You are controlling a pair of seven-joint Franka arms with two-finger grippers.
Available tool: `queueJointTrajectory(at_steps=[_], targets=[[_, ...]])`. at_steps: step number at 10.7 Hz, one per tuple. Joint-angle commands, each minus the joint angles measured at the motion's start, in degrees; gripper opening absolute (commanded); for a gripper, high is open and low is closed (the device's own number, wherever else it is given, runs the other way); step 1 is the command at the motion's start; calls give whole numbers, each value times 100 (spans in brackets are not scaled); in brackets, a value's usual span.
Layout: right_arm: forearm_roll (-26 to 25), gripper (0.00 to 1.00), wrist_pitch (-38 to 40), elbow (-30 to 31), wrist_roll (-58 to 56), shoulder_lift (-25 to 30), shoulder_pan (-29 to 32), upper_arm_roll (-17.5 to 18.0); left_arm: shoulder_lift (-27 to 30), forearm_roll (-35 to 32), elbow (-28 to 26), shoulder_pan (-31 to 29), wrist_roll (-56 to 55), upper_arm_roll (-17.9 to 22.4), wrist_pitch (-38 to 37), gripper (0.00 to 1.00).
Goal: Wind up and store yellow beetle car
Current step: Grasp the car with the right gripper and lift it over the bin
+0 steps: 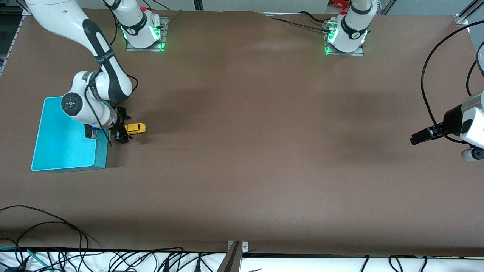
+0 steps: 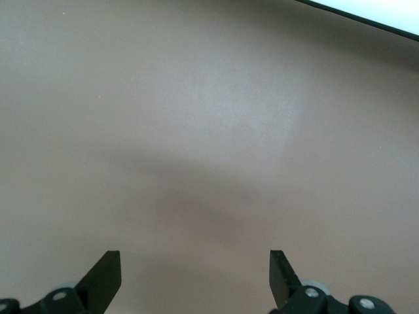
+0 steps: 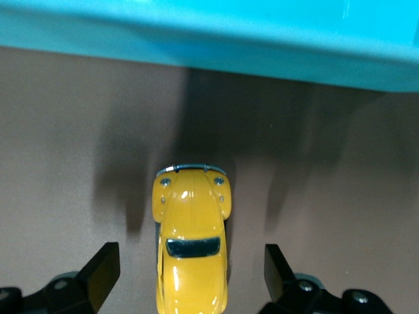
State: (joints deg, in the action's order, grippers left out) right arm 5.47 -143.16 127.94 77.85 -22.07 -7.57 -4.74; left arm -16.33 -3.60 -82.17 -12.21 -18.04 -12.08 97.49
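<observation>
The yellow beetle car (image 1: pixel 135 128) stands on the brown table beside the turquoise bin (image 1: pixel 62 143), on the side toward the left arm's end. In the right wrist view the car (image 3: pixel 191 261) points its hood at the bin's wall (image 3: pixel 196 39). My right gripper (image 1: pixel 122 130) is open and low at the car. Its fingers (image 3: pixel 105 265) stand to either side of the body with gaps, not touching it; the gripper's middle (image 3: pixel 190 261) is over the car. My left gripper (image 1: pixel 416 139) waits open and empty over bare table at the left arm's end (image 2: pixel 195 261).
The bin looks empty inside. Cables (image 1: pixel 56 241) lie along the table's edge nearest the front camera. The two arm bases (image 1: pixel 143 26) (image 1: pixel 346 34) stand along the edge farthest from the front camera.
</observation>
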Motion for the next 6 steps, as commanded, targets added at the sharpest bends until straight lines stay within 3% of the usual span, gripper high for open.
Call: queueJointTrajectory(at_steps=[1, 2, 3, 6], targets=[[68, 43, -142, 169, 81, 62, -52, -9, 51, 105, 43, -36, 152, -57, -116, 100], [59, 22, -142, 187, 81, 62, -52, -9, 69, 105, 43, -36, 152, -66, -116, 100], [59, 12, -133, 196, 81, 71, -52, -9, 69, 105, 43, -53, 161, -57, -116, 100], [50, 8, 7, 126, 81, 316, -78, 0, 60, 114, 43, -27, 90, -57, -116, 100]])
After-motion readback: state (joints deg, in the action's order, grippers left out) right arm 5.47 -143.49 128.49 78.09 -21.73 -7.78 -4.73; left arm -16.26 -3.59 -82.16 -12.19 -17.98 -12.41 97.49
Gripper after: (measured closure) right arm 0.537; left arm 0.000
